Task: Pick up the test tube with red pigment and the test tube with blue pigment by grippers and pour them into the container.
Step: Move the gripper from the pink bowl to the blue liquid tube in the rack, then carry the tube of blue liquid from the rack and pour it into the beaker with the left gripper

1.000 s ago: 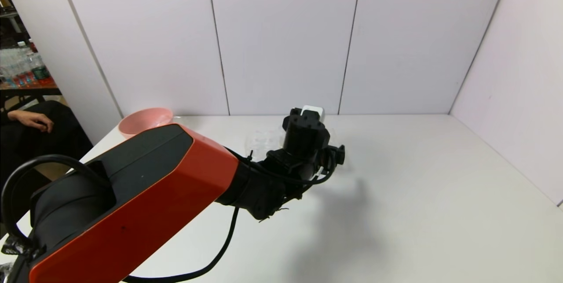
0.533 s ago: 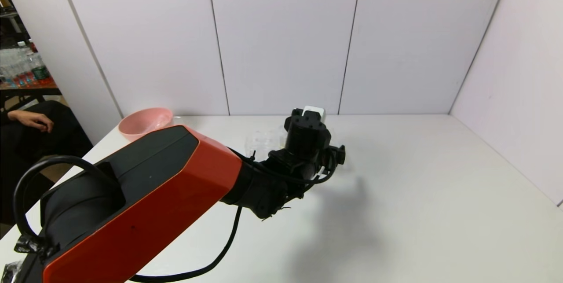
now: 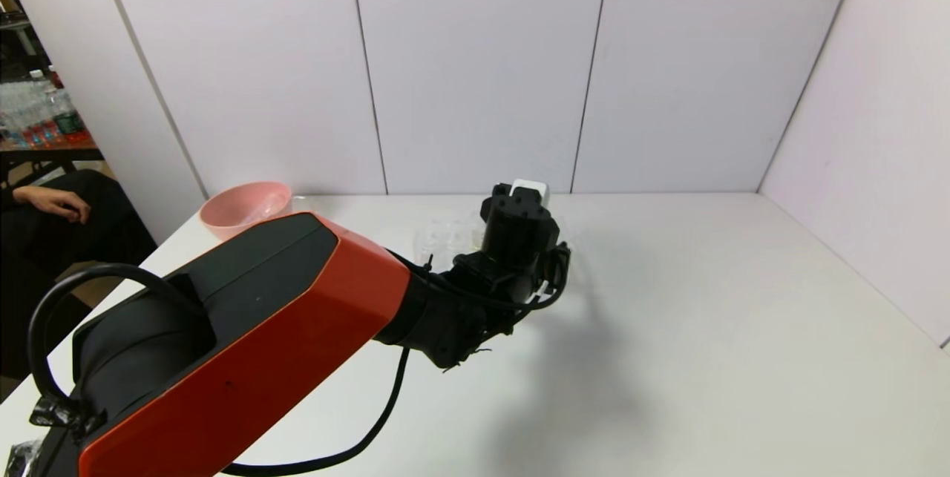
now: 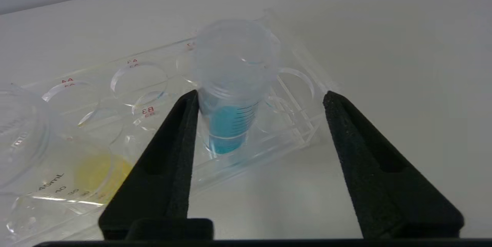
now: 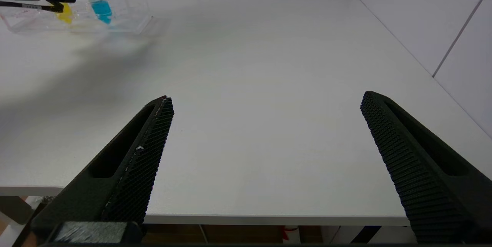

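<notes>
1. Left tool (image 4: 261, 97): positioned at the clear tube rack (image 4: 296, 124) on the tabletop (image 3: 705, 329). Its jaws stood partly apart around the test tube with blue pigment (image 4: 230, 85); one finger lay against the tube's side, the other stood well clear. No grip was made.
2. Test tube with blue pigment: upright in the rack, blue liquid at its lower end, not lifted.
3. Test tube with red pigment: not identifiable in any view; position cannot be told.
4. Yellow-liquid tube (image 4: 96, 170): in the rack beside the blue one; not part of the task.
5. Container: not made out with certainty; a clear rim at the edge of the left wrist view belonged to the yellow-liquid tube.
6. Right tool (image 5: 265, 162): jaws wide apart, holding nothing, low near the tabletop's front edge, well away from the rack.
7. Pink bowl (image 3: 245, 206): at the far left of the tabletop, untouched.
8. Progress, as judged: early. Neither tube had been picked up and no pouring was evident; closing on the blue tube, lifting, pouring, and the whole red-tube sequence remained.
</notes>
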